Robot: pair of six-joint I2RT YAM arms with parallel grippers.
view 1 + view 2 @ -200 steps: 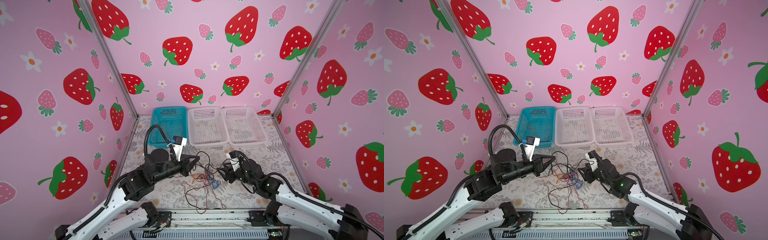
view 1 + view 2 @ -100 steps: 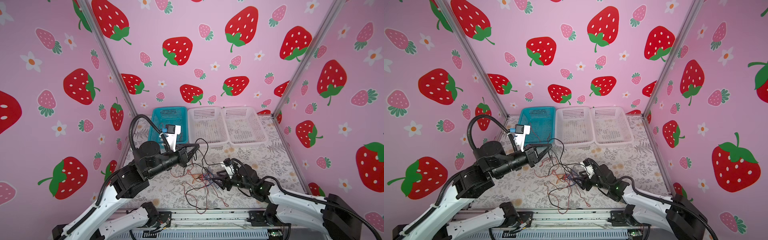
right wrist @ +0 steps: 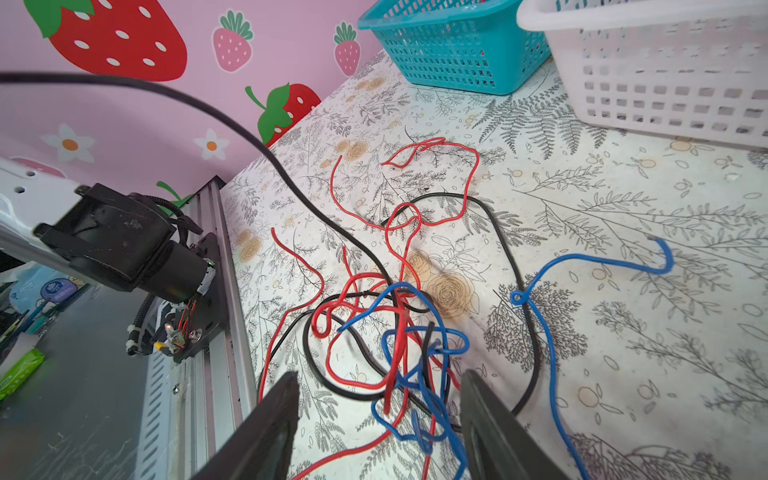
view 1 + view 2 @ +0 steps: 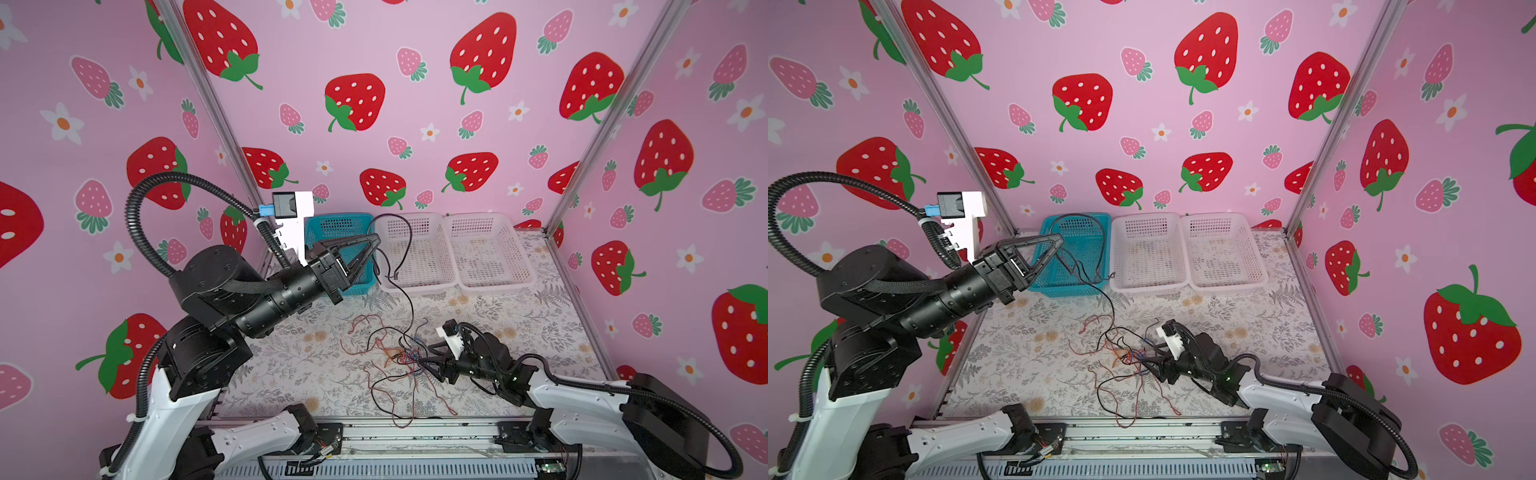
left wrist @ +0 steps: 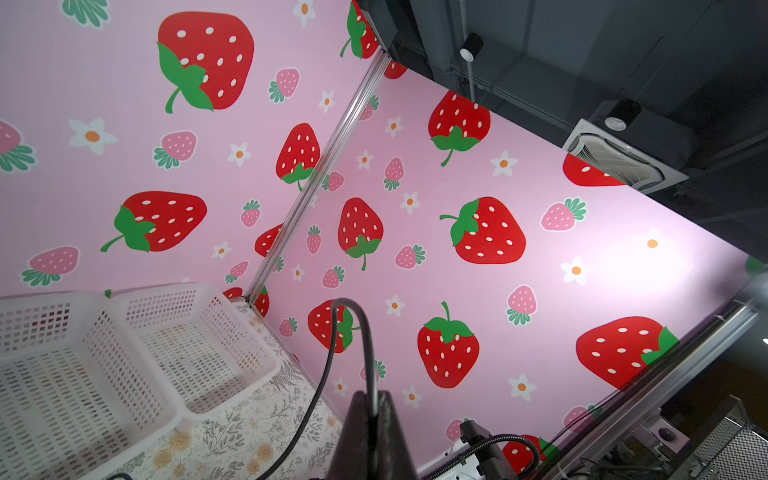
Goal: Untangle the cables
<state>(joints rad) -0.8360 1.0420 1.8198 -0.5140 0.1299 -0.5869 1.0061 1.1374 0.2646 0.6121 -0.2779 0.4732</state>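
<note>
The cables (image 4: 397, 353) (image 4: 1126, 353) are thin red, black and blue wires knotted together on the floral table. My left gripper (image 4: 376, 240) (image 4: 1059, 237) (image 5: 372, 400) is raised in front of the blue basket and shut on one black cable (image 5: 366, 332). That cable loops above the tips and hangs down to the knot. My right gripper (image 4: 419, 362) (image 4: 1148, 362) (image 3: 380, 376) is held low over the table, open. The blue and red strands of the knot (image 3: 405, 332) lie between its fingers, which do not pinch them.
A blue basket (image 4: 338, 218) (image 4: 1067, 286) and two white baskets (image 4: 419, 286) (image 4: 494, 282) stand along the back wall. Pink strawberry walls close in three sides. A metal rail (image 4: 415, 432) runs along the front edge, and loose wire ends reach it.
My left gripper has risen, drawing the black cable up. My right gripper has sunk toward the knot and its jaws have widened a little.
</note>
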